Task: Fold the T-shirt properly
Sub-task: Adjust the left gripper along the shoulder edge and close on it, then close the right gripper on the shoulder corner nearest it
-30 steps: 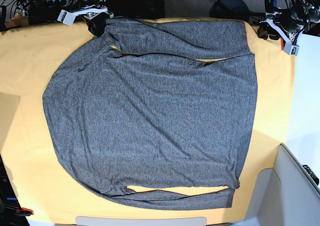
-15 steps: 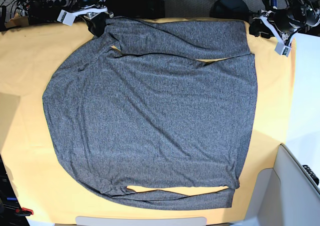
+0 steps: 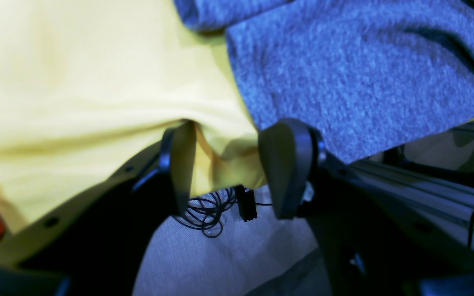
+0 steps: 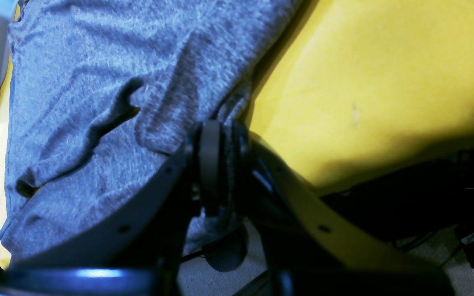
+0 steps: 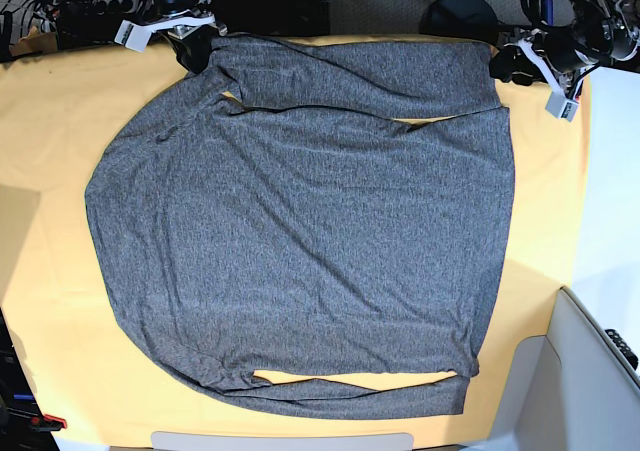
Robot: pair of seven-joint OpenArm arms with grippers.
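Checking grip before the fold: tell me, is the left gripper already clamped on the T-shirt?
No. In the left wrist view the left gripper stands open over the yellow cloth, beside the T-shirt edge.

Right wrist view: right gripper jaws pressed together, pinching an edge fold of the T-shirt; grey heathered knit fills the left of frame, creased in dark folds; plain yellow cloth lies to the right, shadowed along its lower edge.
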